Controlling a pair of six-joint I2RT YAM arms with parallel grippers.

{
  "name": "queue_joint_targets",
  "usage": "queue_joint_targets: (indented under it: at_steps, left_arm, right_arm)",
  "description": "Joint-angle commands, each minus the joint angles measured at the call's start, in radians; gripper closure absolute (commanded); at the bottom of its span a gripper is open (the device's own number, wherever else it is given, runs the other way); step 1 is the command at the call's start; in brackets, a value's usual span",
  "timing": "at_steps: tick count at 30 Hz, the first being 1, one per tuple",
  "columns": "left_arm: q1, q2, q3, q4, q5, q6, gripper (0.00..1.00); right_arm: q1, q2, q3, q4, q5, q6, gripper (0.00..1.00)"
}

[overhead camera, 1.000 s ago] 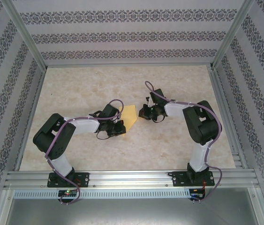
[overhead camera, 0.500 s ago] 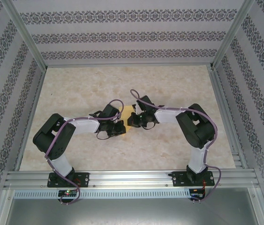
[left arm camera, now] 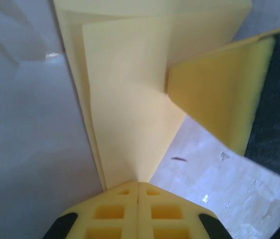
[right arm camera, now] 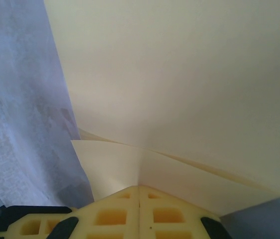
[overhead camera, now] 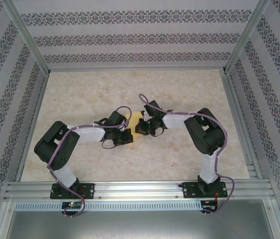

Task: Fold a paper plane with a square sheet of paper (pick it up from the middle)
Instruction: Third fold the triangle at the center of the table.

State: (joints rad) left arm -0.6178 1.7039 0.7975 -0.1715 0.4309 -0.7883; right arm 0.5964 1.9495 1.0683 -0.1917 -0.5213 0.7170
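Marbled table, dead centre: we see the folded square sheet of paper pinched from both sides, left gripper and right gripper each clamped tight on it.

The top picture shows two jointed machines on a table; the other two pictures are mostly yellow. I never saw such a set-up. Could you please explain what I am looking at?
These are two robot arms bolted at the near edge of a table. The top picture comes from a fixed camera above and behind them. The other two come from cameras on the wrists, each looking along its own yellow fingers. Between the arms is a yellow paper, already with folds in it. The left gripper is shut on it, and the right gripper is shut on it from the other side.
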Motion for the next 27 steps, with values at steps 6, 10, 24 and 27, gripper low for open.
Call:
queue_joint_targets:
  at_steps: [6,10,24,27]
  left_arm:
    - [-0.029,-0.071,-0.077,-0.232,0.015,0.063,1.0]
    - [-0.028,-0.129,-0.027,-0.206,-0.01,0.052,1.0]
    - [-0.028,-0.114,0.029,-0.004,-0.103,-0.015,1.0]
    - [-0.029,-0.079,0.059,0.011,-0.124,-0.009,1.0]
  right_arm:
    - [-0.03,0.062,-0.006,-0.063,0.124,0.033,1.0]
    - [-0.027,0.037,-0.022,-0.045,0.113,0.064,1.0]
    - [-0.001,-0.165,-0.157,0.252,0.119,0.338,0.98]
    - [-0.024,-0.2,-0.173,0.226,0.133,0.311,0.9]
